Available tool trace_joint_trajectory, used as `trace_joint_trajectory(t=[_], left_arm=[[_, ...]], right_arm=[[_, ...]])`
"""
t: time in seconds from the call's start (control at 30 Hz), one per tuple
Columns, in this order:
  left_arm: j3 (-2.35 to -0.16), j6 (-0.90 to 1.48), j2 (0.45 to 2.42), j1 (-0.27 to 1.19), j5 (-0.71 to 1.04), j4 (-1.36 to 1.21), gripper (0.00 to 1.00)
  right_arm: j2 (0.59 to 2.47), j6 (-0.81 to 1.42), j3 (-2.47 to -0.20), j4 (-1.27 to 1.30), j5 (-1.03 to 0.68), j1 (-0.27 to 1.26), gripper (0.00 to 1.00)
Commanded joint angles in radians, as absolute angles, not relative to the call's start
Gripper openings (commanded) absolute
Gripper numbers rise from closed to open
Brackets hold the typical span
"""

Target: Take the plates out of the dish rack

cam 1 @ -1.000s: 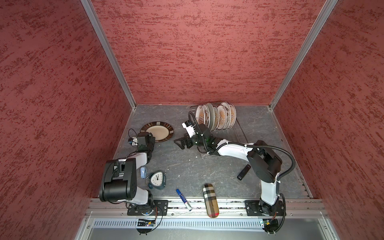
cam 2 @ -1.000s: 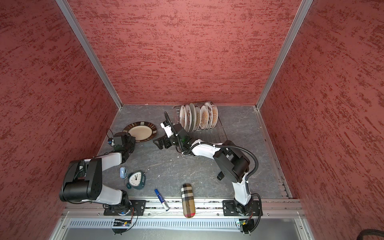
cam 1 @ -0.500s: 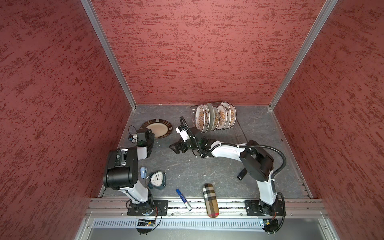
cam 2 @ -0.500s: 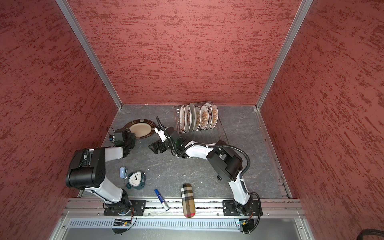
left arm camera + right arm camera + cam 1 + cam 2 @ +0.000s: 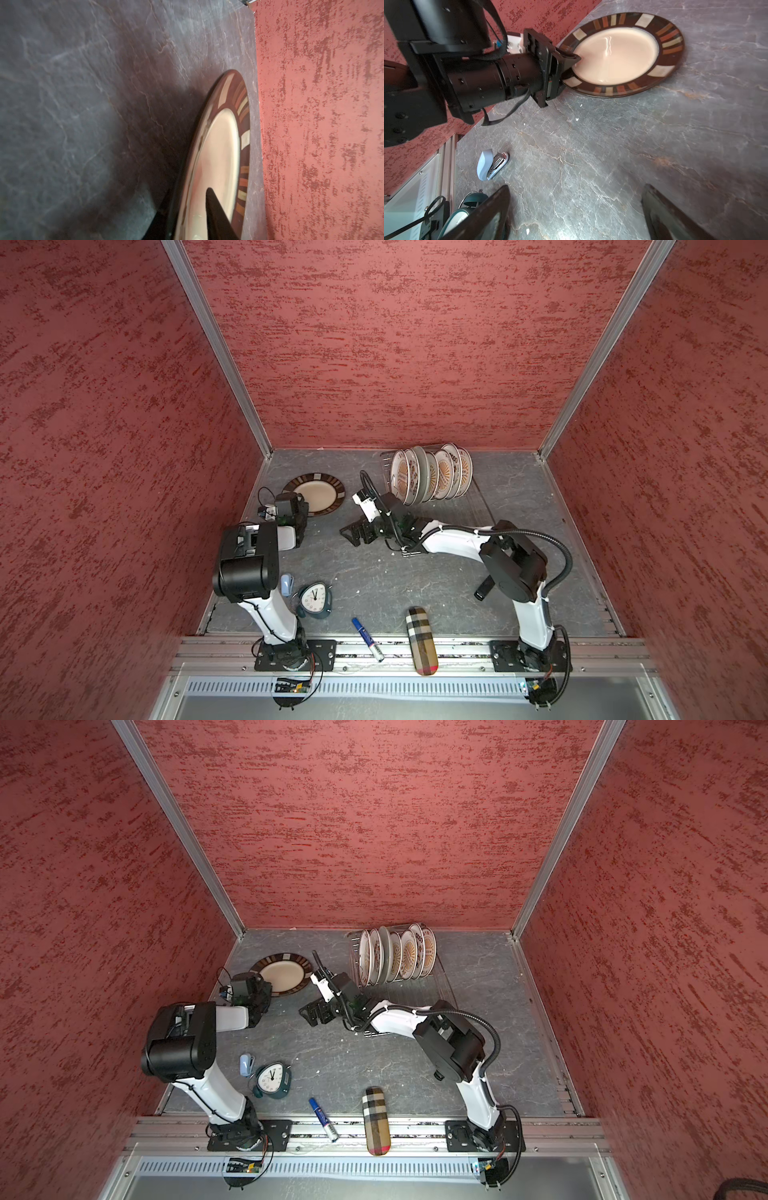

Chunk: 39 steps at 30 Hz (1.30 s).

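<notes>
Plates (image 5: pixel 430 479) stand on edge in the dish rack (image 5: pixel 354 963) at the far edge of the bench (image 5: pixel 415 580), right of its middle. They are packed close, with faces nearly touching. One more, the striped-rim plate (image 5: pixel 316 493), lies flat near the far left corner. The left gripper (image 5: pixel 302 512) straddles its near rim, with one finger (image 5: pixel 216 212) over the glazed face. We cannot tell whether the jaws clamp the rim or stand just clear. The right gripper (image 5: pixel 353 533) hangs wide open and empty over the bench, between the flat plate and the rack.

We judge the plates rigid, brittle, fairly heavy and slick where glazed. We recommend pinching the exposed top rim across its thickness, starting with the end plate. Lift straight up out of the wires, because a tilted pull could knock a neighbour or chip an edge.
</notes>
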<state>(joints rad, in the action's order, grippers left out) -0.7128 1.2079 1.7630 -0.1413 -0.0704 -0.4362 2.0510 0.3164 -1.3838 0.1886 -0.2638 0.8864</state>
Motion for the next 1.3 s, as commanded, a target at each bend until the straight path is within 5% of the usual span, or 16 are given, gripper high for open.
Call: trace_joint_trajectory(t=[0.0,0.3,0.57,0.7,1.07,1.27], left_arm=[[-0.733,1.208,1.773,-0.148,-0.084,-0.503,0.31],[-0.765,1.189,1.81,-0.15,-0.084,-0.486,0.33],[-0.749,1.197,1.813,-0.155,-0.097,-0.5,0.54],[-0.776,1.195,1.794,-0.153,-0.131,-0.376,0.57],[-0.804,1.187,1.747,-0.168,-0.178,-0.213,0.89],[-0.766,1.18,1.656,-0.162,-0.204,-0.189,0.95]], right_arm=[[2.064,0.296,-1.422,0.192,-0.252,0.885,0.99],[2.063,0.312,-1.415,0.219,-0.273,0.885,0.99],[2.056,0.314,-1.407,0.206,-0.244,0.885,0.99],[2.043,0.339,-1.401,0.214,-0.246,0.885,0.99],[1.881,0.382,-1.188,0.396,-0.213,0.888,0.99],[1.789,0.326,-1.13,0.37,-0.162,0.89,0.99]])
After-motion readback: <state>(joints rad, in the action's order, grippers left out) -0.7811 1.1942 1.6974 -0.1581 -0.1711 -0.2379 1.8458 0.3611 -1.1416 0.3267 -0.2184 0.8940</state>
